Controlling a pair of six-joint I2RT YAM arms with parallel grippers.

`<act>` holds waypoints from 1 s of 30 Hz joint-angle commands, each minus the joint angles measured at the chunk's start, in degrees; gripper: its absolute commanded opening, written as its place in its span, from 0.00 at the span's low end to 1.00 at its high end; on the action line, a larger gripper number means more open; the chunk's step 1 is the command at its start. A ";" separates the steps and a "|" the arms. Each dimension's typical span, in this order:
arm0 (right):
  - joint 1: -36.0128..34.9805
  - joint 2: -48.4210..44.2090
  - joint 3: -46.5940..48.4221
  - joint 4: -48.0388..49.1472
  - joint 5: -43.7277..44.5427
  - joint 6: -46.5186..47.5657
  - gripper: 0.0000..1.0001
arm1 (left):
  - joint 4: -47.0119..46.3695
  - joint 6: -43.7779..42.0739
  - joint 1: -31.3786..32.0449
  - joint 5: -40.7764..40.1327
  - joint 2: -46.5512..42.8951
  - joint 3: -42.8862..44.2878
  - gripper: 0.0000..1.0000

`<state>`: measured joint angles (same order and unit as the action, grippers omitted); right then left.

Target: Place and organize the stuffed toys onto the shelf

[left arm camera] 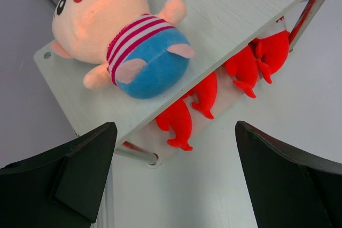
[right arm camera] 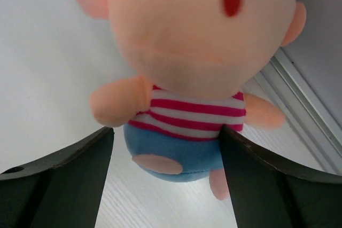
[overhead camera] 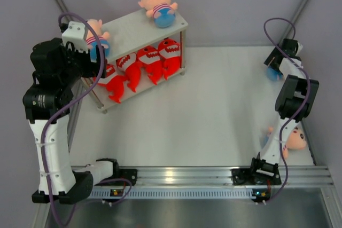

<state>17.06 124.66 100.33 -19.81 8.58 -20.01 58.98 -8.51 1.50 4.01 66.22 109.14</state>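
White shelf [overhead camera: 133, 30] at 10 o'clock held four red sharks [overhead camera: 141, 65] below; above, left pincer [left arm camera: 175, 126] hung released over one doll [left arm camera: 123, 41], another doll [overhead camera: 159, 6] lying toward 1 o'clock. At 2 o'clock, right pincer [right arm camera: 165, 131] straddled a third doll [right arm camera: 187, 52], jaws open; fourth doll [overhead camera: 295, 140] lay at 4 o'clock.

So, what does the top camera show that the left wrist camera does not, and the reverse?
Only the top camera: the right arm, a second doll at the top board's far end, and another doll on the table by that arm's base. Clear only from the left wrist: that the left gripper's fingers are open and empty. Both: the shelf, a striped doll on top, red sharks below.
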 commanded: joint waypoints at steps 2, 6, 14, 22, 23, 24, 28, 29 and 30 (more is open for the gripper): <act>0.08 -6.53 -2.86 0.83 1.96 4.01 0.80 | 0.08 -0.63 -0.35 0.03 0.06 1.60 0.98; 0.17 -12.94 -5.84 1.26 4.78 5.94 0.81 | -0.01 -0.80 -0.35 -0.05 -0.47 1.25 0.98; 0.43 -11.38 -6.12 1.18 0.92 7.00 0.81 | 0.26 -1.15 -0.35 -0.05 -0.82 1.60 0.98; -0.97 -6.98 -1.46 0.30 -2.26 12.97 0.80 | 0.35 -1.95 -0.35 -1.20 -0.65 1.60 0.98; -1.32 -6.02 -0.41 0.13 -1.03 14.98 0.79 | 0.35 -1.86 -0.35 -1.02 -0.56 1.69 0.98; -1.50 -5.49 0.29 -0.22 -0.67 16.04 0.79 | 0.35 -1.94 -0.35 -1.02 -0.47 1.69 0.98; -2.81 -5.21 0.49 -0.41 1.17 23.42 0.78 | 0.43 -2.12 -0.35 -1.46 -0.12 1.86 0.98; -3.43 -6.44 -0.48 0.64 1.79 27.27 0.78 | 0.35 -2.12 -0.35 -1.46 -0.03 1.78 0.98; -3.96 -7.14 -1.62 1.87 1.53 29.31 0.78 | 0.26 -2.12 -0.35 -1.46 0.05 1.78 0.98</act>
<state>15.11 120.03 98.67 -20.99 8.56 -0.03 59.66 -10.00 1.48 3.31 66.17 109.19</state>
